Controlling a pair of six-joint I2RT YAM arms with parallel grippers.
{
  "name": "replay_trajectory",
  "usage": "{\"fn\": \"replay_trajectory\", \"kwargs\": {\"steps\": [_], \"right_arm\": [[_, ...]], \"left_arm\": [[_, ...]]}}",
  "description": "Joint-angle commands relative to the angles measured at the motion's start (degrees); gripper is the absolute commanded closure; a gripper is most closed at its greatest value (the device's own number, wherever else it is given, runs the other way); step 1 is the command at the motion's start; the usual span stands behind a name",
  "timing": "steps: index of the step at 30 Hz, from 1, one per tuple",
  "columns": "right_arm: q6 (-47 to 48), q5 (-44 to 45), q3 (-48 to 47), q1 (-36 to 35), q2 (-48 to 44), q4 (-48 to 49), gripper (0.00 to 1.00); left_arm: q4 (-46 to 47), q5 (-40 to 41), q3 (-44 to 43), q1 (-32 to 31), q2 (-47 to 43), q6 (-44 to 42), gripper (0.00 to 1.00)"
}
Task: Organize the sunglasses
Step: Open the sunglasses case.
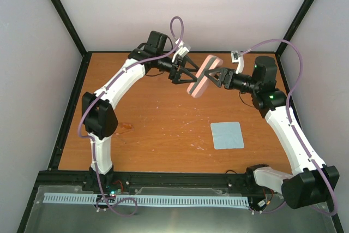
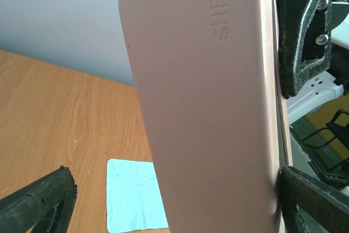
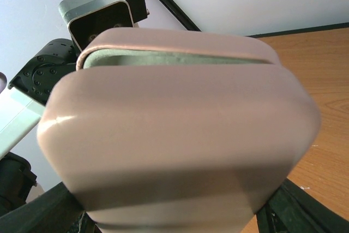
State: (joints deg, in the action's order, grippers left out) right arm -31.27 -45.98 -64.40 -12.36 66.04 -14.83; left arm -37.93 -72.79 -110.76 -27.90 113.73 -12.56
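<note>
A pink case [image 1: 203,76] hangs in the air over the back of the table, tilted on its long axis. My right gripper [image 1: 214,77] is shut on its right end. In the right wrist view the case [image 3: 180,124] fills the frame, its lid slightly ajar on a green lining. My left gripper [image 1: 190,71] stands open at the case's left side. In the left wrist view the case [image 2: 207,107] sits between the wide-spread fingers [image 2: 38,203], close to the right one. A faint amber shape, seemingly the sunglasses [image 1: 125,127], lies on the table by the left arm's elbow.
A light blue cloth [image 1: 227,135] lies flat on the wooden table, right of centre, and shows under the case in the left wrist view [image 2: 133,195]. Black frame posts and white walls close in the table on three sides.
</note>
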Motion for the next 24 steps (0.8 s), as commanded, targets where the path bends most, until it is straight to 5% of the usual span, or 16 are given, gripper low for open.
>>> {"fn": "replay_trajectory", "kwargs": {"steps": [1, 13, 24], "right_arm": [[-1.7, -9.5, -0.6, -0.9, -3.4, 3.2, 0.69], [0.0, -5.7, -0.6, -0.9, -4.9, 0.5, 0.7], [-4.7, -2.5, 1.8, -0.7, -1.2, 13.4, 0.74]], "left_arm": [[-0.7, 9.6, -1.3, 0.6, 0.7, -3.6, 0.0], [-4.0, 9.2, -7.9, 6.5, 1.2, -3.0, 0.0], [-9.1, -2.0, -1.6, 7.6, -6.0, -6.8, 0.02]]}}
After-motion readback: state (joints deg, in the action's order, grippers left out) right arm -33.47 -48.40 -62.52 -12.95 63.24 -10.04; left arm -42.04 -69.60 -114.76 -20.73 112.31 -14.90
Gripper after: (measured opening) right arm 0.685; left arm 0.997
